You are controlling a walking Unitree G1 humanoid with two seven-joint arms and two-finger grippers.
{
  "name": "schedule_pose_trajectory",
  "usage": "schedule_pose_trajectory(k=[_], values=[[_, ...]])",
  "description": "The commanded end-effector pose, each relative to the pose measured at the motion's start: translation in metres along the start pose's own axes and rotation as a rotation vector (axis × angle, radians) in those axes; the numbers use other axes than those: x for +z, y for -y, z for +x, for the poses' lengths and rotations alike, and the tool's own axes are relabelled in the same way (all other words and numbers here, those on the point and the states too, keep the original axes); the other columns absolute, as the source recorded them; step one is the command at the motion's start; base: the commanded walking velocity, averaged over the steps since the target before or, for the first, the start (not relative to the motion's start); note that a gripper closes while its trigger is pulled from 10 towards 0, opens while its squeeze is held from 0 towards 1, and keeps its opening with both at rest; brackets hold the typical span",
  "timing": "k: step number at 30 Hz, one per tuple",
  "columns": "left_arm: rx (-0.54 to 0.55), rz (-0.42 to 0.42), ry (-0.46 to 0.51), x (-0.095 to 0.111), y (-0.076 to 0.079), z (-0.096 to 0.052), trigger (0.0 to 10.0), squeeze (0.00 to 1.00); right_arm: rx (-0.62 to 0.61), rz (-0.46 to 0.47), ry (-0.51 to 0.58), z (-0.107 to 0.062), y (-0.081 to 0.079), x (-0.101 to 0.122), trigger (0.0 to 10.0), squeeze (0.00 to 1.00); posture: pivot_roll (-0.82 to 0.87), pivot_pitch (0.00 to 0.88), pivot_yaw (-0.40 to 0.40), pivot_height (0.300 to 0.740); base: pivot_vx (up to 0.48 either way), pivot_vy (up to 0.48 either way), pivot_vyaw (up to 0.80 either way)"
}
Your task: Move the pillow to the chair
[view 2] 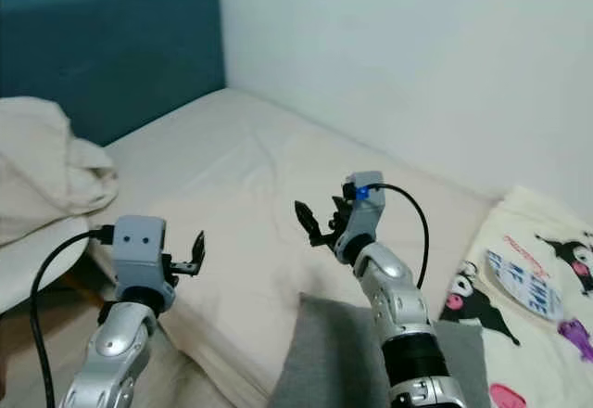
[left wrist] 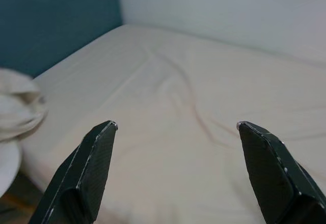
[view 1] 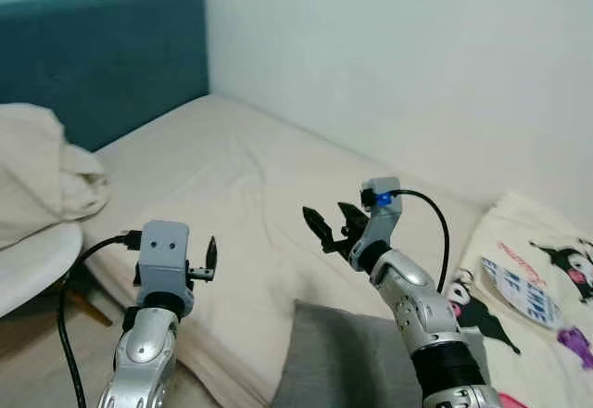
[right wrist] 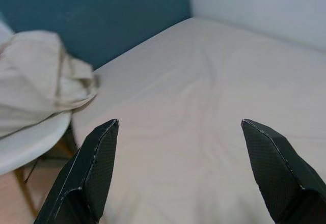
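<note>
A cream blanket [view 1: 37, 172] is heaped on the white chair [view 1: 32, 260] at my left, and a cartoon-print quilt [view 1: 537, 287] lies on the bed to my right. The grey pillow [view 1: 343, 362] sits low before me, against the bed's near edge. My left gripper [left wrist: 175, 132] and right gripper [right wrist: 181, 132] hover raised over the beige mattress [view 1: 250, 176], both spread open and empty. A teal headboard [view 1: 111, 56] meets the white wall [view 1: 417, 56].
</note>
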State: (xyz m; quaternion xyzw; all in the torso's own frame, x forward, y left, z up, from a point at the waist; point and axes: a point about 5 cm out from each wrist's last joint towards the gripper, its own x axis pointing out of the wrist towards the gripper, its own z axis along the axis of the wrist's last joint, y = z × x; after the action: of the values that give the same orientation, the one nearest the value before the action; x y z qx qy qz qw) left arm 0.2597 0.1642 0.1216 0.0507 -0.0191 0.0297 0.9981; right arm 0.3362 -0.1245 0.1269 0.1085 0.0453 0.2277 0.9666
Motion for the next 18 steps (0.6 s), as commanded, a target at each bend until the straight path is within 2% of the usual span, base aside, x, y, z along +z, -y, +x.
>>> schedule_pose_trajectory(k=[1, 2, 18], values=[[-0.015, -0.012, -0.020, -0.0033, 0.0025, -0.0004, 10.0, 0.00, -0.012, 0.001, -0.007, -0.0015, 0.0035, 0.0000, 10.0, 0.00, -0.02, 0.000, -0.106, 0.740, 0.000, 0.435, -0.80], [-0.015, -0.012, -0.020, -0.0033, 0.0025, -0.0004, 10.0, 0.00, -0.012, 0.001, -0.007, -0.0015, 0.0035, 0.0000, 10.0, 0.00, -0.02, 0.000, -0.106, 0.740, 0.000, 0.435, -0.80], [-0.014, -0.016, -0.004, -0.0011, 0.0024, 0.0004, 10.0, 0.00, -0.014, 0.002, -0.008, -0.0007, 0.0041, 0.0014, 10.0, 0.00, -0.03, 0.000, -0.107, 0.740, 0.000, 0.000, -0.80]])
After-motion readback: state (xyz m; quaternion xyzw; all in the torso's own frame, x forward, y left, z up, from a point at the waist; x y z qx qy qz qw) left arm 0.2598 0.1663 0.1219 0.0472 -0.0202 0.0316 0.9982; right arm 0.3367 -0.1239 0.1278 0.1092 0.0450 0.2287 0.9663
